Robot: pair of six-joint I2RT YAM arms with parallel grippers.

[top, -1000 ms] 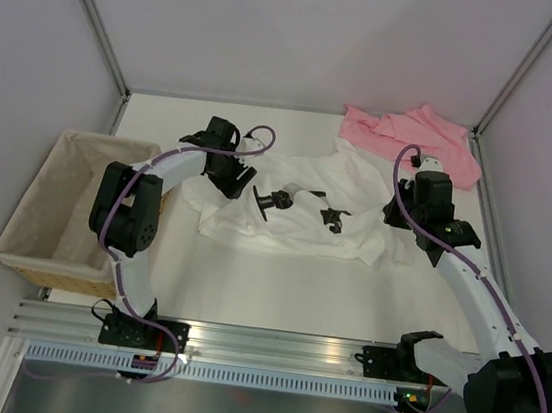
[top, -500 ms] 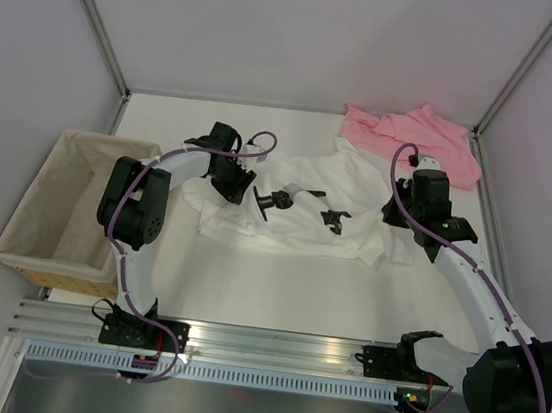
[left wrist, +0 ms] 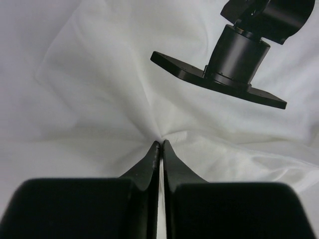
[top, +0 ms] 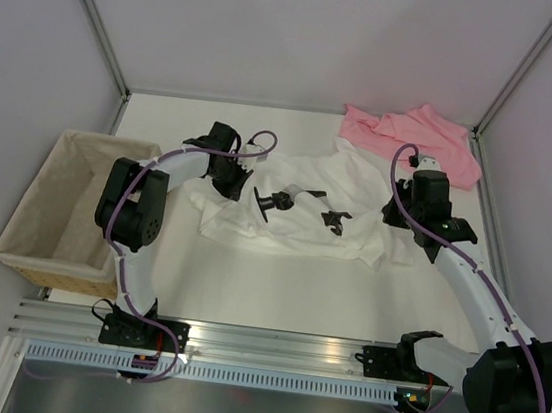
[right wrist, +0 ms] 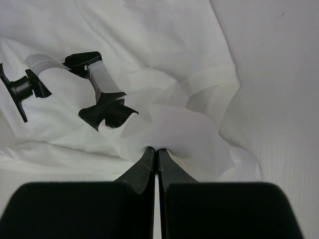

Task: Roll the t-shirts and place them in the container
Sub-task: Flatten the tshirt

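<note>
At the near edge of the bench (top: 276,287), the two arm bases sit bolted to an aluminium rail (top: 269,345). Further in on the left stands a cloth-lined woven basket (top: 30,199). Across the middle of the bench lies the white t-shirt (top: 293,234), spread out but rumpled, with folds and a doubled-over flap on its right side. The left arm (top: 175,164) reaches in over the shirt's left part. In its wrist view the left arm's jaws are closed on a pinch of the white cloth, and wrinkles fan out from the tips. The right arm (top: 468,281) curves in from the right. The right arm's jaws are likewise closed, gripping a raised fold of the same shirt near its right edge. Between the two arms, printed on the white cloth, is a black and grey picture. One part of it looks like a black mount (left wrist: 234,64) with a round post on a flat plate, just beyond the left jaws. The other looks like a black bracket (right wrist: 102,107) with a pale band, to the right of the mount. At the far right corner the pink t-shirt (top: 415,138) lies crumpled, just beside the white shirt's far edge; whether they touch is unclear.
</note>
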